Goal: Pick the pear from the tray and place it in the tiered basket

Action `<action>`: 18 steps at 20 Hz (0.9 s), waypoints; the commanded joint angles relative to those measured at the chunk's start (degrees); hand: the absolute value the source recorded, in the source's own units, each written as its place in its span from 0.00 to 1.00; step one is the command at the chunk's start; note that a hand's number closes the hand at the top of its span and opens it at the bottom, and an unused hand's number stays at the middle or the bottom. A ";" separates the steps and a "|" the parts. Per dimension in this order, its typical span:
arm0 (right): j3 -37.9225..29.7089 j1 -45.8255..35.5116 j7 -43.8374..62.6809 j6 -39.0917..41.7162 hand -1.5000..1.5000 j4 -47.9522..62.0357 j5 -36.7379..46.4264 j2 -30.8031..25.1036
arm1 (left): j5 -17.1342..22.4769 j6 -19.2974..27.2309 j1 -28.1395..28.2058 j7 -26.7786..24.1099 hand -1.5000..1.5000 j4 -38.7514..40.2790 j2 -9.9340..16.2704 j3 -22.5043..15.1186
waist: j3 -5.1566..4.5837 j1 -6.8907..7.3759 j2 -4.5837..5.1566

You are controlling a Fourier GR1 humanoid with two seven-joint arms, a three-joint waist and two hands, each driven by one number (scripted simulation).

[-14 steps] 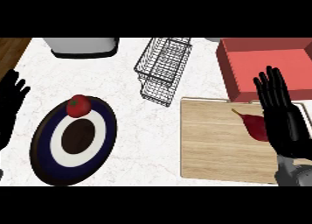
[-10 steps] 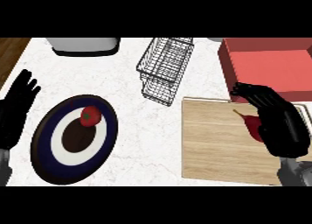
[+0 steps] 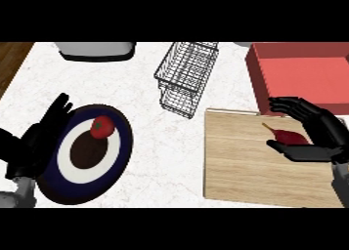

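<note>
The dark red pear (image 3: 289,137) lies on the wooden tray (image 3: 249,171) at the right, stem pointing up-left. My right hand (image 3: 328,134) cups it from the right: bent fingers arch over its far side with a gap, and the thumb lies along its near side. The hand is half curled and the pear still rests on the tray. The wire tiered basket (image 3: 184,73) stands at the top centre, apart from both hands. At the left my left hand (image 3: 32,144) is open, fingers straight, beside the plate's left rim.
A dark blue and white plate (image 3: 61,188) at the left carries a small red fruit (image 3: 101,126). A red box (image 3: 307,73) stands behind the tray at the top right. A grey container (image 3: 96,49) sits at the top left. The counter's left edge (image 3: 4,63) runs past my left hand.
My right hand went from flat and raised to bent over the pear, fingers and thumb curling round it. My left hand shifted right and slightly down, nearer the plate's rim.
</note>
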 commanded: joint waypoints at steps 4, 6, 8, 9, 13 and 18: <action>-2.89 -2.55 -4.47 6.51 0.00 1.84 8.13 -9.39 | -0.70 -1.73 0.35 -1.67 0.50 2.14 -2.37 0.19 | 0.01 -0.29 -0.22; -2.62 -8.21 -1.13 7.44 0.00 1.90 13.26 -16.86 | -0.99 -1.79 -1.58 -0.49 0.50 3.13 -1.86 -0.31 | -0.08 0.12 0.00; -1.74 -7.32 -2.24 11.17 0.00 1.00 16.84 -22.44 | 0.41 -2.80 -0.48 -0.41 0.50 2.30 -0.24 1.76 | -0.08 0.22 -0.26; 0.35 -9.56 0.04 12.32 0.00 0.34 18.74 -23.13 | 0.73 -3.23 -2.43 -0.17 0.50 2.69 -1.61 0.88 | -0.11 0.35 -0.08; 6.55 -12.11 2.47 24.57 0.00 -2.92 23.08 -30.93 | -0.59 -2.67 -1.93 -0.48 0.50 2.89 -1.75 0.31 | -0.20 1.34 0.00; 10.25 -13.39 4.42 31.50 0.00 -4.95 26.23 -29.05 | -2.78 -2.19 0.86 -2.07 0.50 2.88 -3.45 -0.66 | -0.02 0.54 -0.18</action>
